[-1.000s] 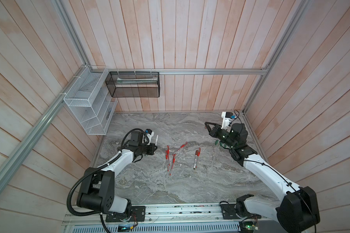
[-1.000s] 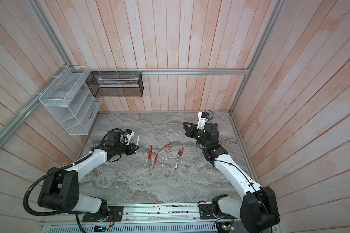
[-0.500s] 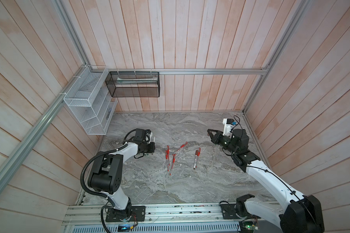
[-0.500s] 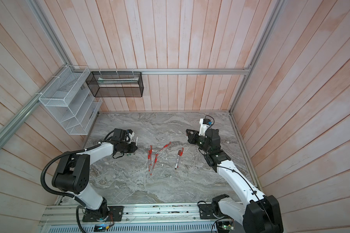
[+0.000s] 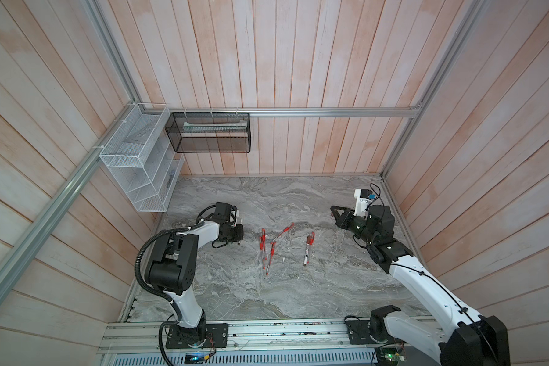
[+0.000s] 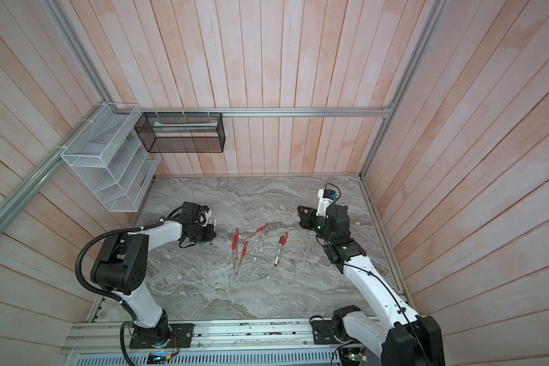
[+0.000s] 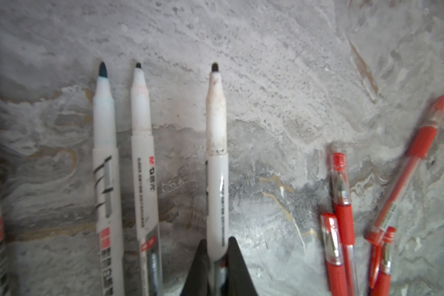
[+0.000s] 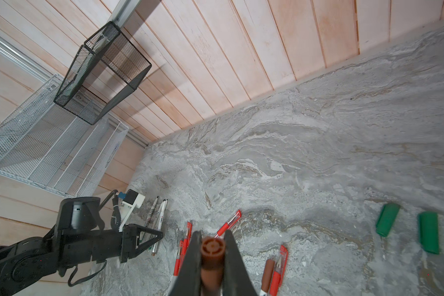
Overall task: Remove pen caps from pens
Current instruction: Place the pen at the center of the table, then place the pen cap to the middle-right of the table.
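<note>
At left side, L gripper is laying its pinched, uncapped marker beside 2 bare ones while R gripper is backing off clamping the brown cap; red pens still capped.

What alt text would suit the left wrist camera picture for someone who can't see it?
The left claw grips a white uncapped marker over a grey marble table. Two more uncapped markers lie beside it, capped red pens on its other side.
</note>
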